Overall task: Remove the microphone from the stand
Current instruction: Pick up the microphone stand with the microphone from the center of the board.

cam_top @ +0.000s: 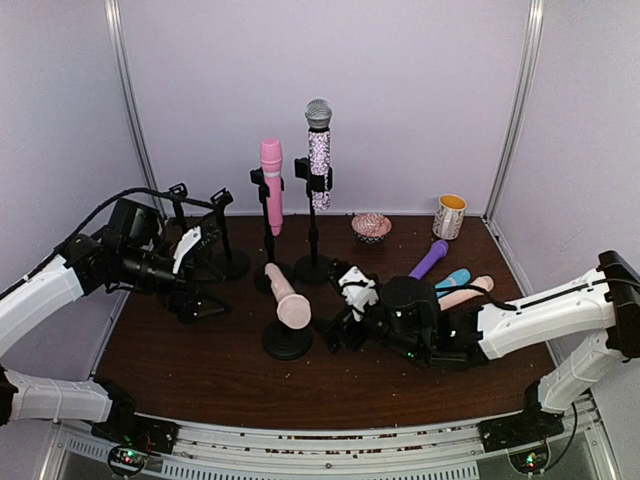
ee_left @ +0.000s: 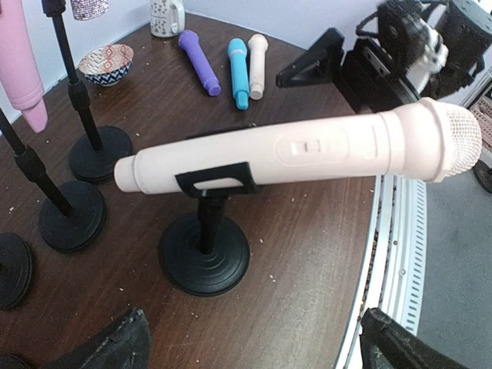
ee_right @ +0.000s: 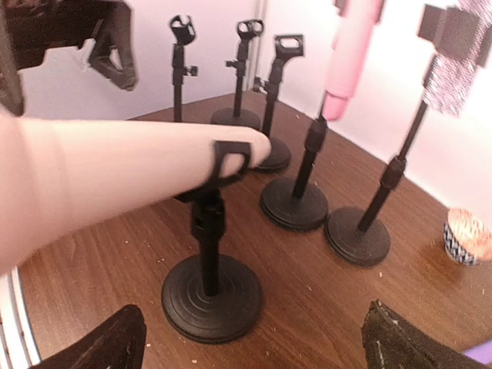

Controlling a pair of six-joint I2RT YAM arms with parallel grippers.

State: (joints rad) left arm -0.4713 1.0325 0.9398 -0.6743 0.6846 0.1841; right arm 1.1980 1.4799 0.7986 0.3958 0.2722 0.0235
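Left claw (ee_left: 254, 347) and right claw (ee_right: 254, 338) are hanging spread, so you're aiming at bracing the stand (ee_left: 204, 255) and sliding the mic (ee_left: 307, 150) out.

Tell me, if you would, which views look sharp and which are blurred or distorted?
Top external view: evenly lit, no glare. Left wrist view: the pale peach plastic microphone is crisp, though the wide lens bows the dark brown wooden table edge. Right wrist view: that microphone sits too close and smears into a blur, while the empty black stands behind are clearer.
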